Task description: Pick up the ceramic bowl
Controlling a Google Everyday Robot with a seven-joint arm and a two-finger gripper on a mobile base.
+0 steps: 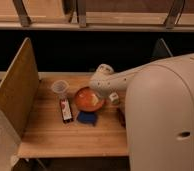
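Observation:
The ceramic bowl [88,99] is round, shallow and orange-red with pale yellowish patches inside. It sits near the middle of the wooden table [65,135]. My white arm reaches in from the right, and the gripper [101,89] is at the bowl's right rim, close above it. A small clear plastic cup [60,88] stands just left of the bowl. A flat dark-blue square pad [86,118] lies partly under the bowl's front edge.
A dark flat packet with red print [65,110] lies left of the pad. A tall wooden partition [17,90] closes the table's left side. My large white body [165,120] covers the right part of the view.

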